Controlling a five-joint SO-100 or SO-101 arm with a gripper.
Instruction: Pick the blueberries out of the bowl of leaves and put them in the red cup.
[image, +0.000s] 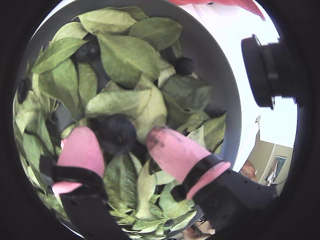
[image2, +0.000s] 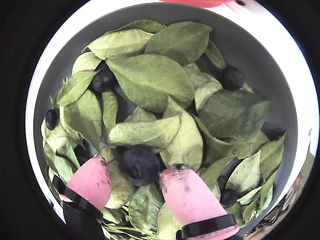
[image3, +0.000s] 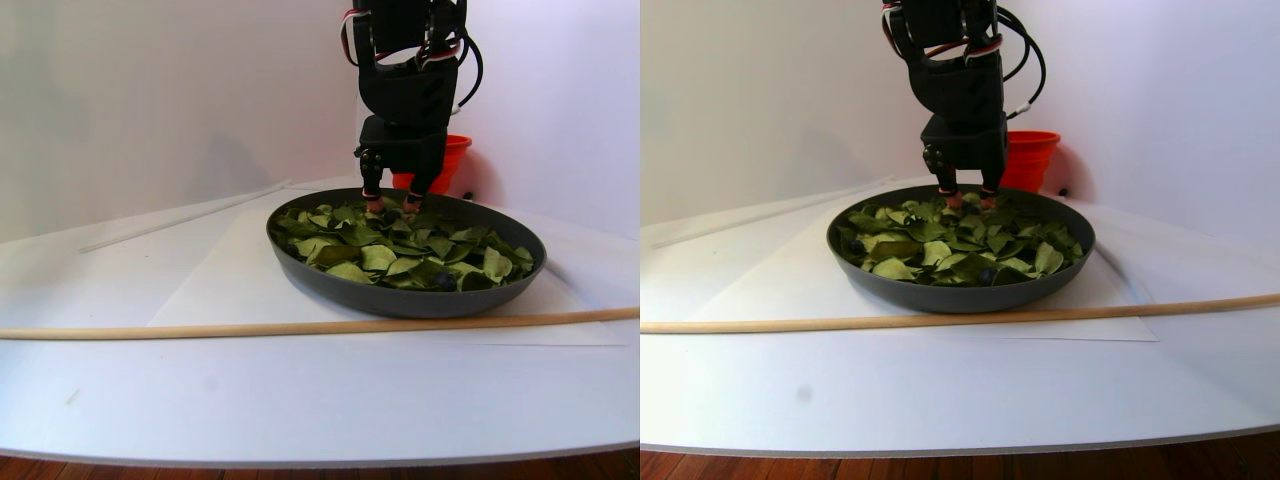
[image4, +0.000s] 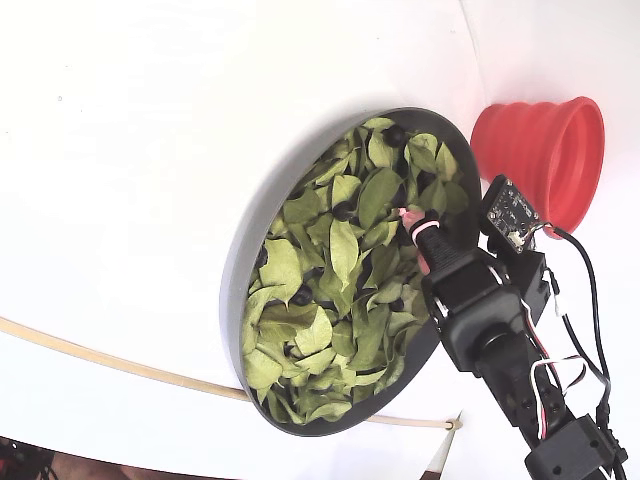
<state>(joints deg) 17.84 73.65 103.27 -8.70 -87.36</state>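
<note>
Pink fingertips (image2: 187, 192) reach down into the bowl (image2: 260, 55) of leaves (image2: 150, 75), with a fat dark blueberry (image2: 139, 165) sitting right between them. In both wrist views the end effector (image: 120, 140) has its two pink tips apart, one on each side of that berry — close beside it, but I cannot tell if they touch it. The tips are smudged with dark stains.

More blueberries lie among the green leaves: one near the far right side (image2: 232, 78), one tucked under a leaf on the left (image2: 103, 80), one at the left edge (image2: 51, 118), and one low on the right (image2: 228, 198).

The dark grey bowl sits on a white bench (image3: 300, 400). In the fixed view the red cup (image4: 545, 160) stands just beside the bowl's rim, near the arm — it has ribbed, stepped sides. The stereo pair view shows the black arm (image3: 405, 90) coming straight down into the back part of the bowl, with the cup behind it. A long thin wooden stick (image3: 200, 328) lies across the bench in front of the bowl.
</note>
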